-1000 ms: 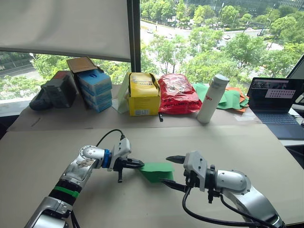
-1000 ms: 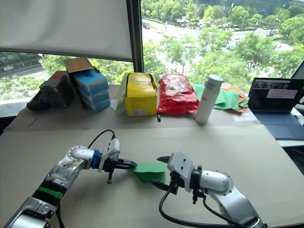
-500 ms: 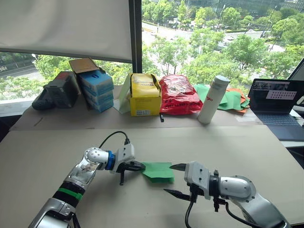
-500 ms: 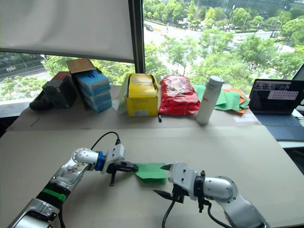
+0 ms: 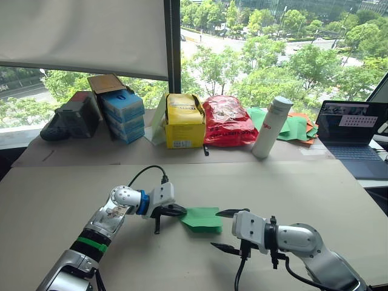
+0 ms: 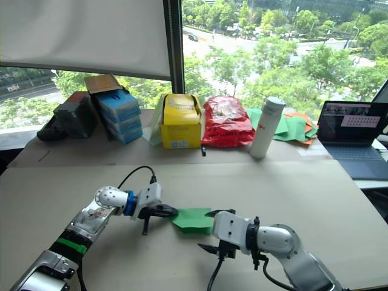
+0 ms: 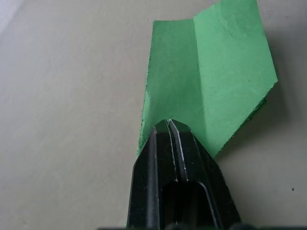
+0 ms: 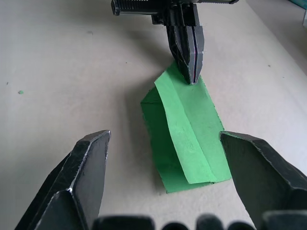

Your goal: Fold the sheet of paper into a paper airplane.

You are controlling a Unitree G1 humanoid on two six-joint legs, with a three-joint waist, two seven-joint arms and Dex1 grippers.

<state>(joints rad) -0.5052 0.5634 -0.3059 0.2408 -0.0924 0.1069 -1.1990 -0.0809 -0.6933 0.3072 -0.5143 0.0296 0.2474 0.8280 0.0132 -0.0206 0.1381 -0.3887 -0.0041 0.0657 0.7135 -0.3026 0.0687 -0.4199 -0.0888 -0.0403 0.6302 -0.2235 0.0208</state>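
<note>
The folded sheet of paper is being pinched at one end by the closed left gripper on the desk, while the wide-spread right gripper is being held just beside it, so creases are being risked if it is dragged.

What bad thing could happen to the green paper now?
The left gripper pinches just one end of the folded green paper. If that arm pulls or twists, the thin paper might slip out, or maybe tear at a crease. The right gripper is open and close to the other end, not touching. If it pushes in off line, it could crumple the folds.
</note>
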